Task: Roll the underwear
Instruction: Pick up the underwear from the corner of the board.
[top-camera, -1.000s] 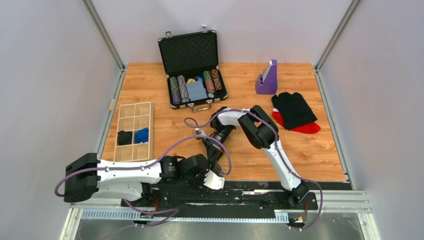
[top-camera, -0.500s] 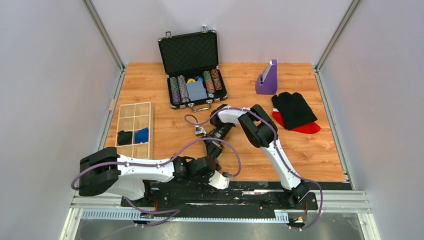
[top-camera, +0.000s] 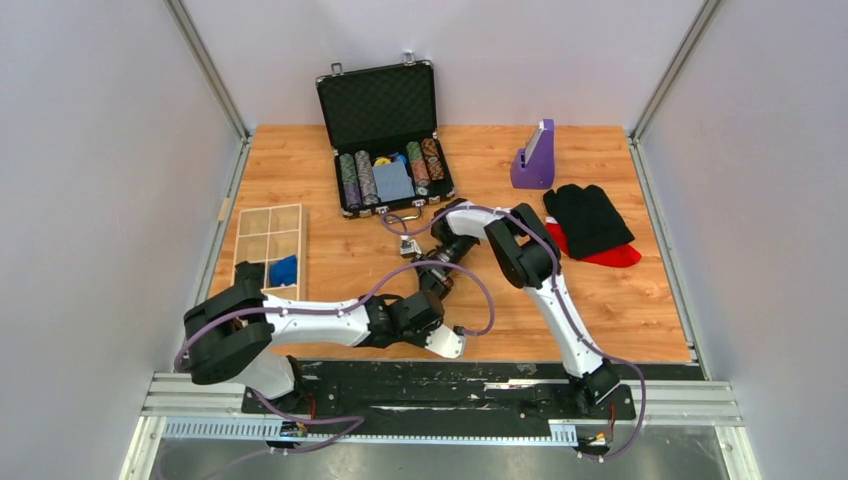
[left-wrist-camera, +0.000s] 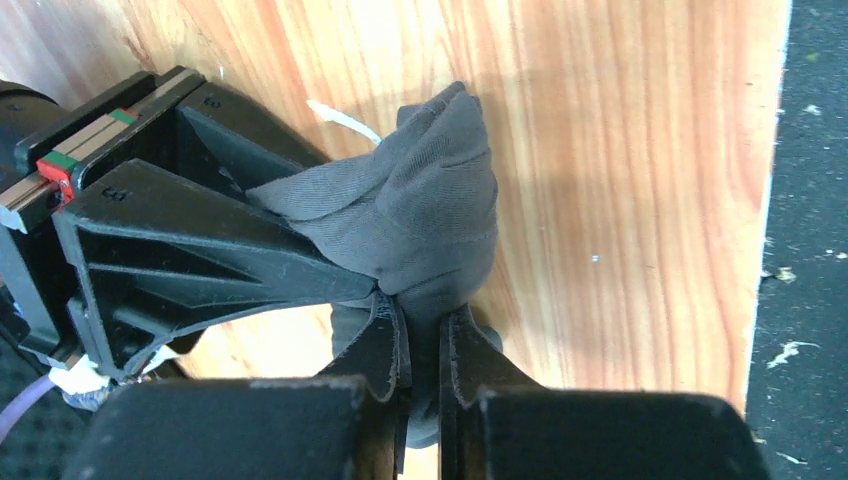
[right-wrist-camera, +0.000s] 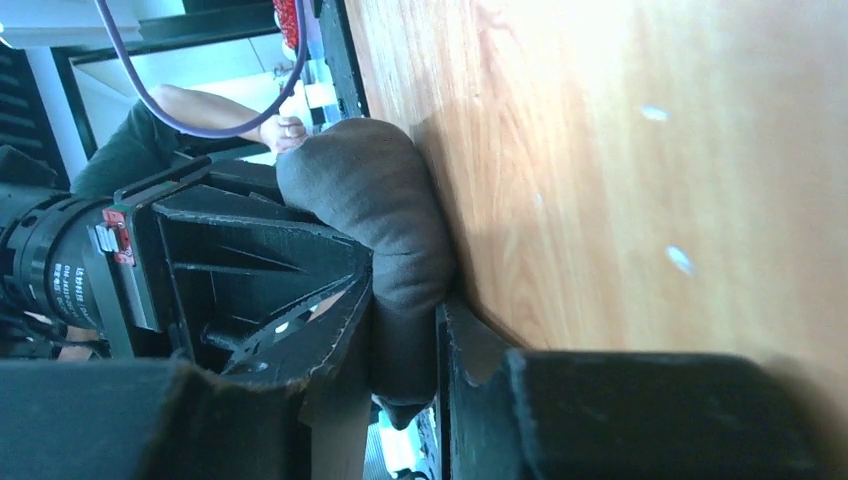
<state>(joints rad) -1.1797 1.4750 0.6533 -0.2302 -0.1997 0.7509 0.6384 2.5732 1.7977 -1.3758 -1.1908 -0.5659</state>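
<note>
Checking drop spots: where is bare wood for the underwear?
Free: between the divider tray and the chip case; between the right arm and the black garment. Crowded at centre, where left pincer and right pincer clamp the underwear.

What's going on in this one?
Both arms are handling the grey underwear, which is bunched into a wad over the wooden table. The left arm's fingers are shut on one part of it, and the right arm's fingers pinch another. It is not a neat roll yet.
</note>
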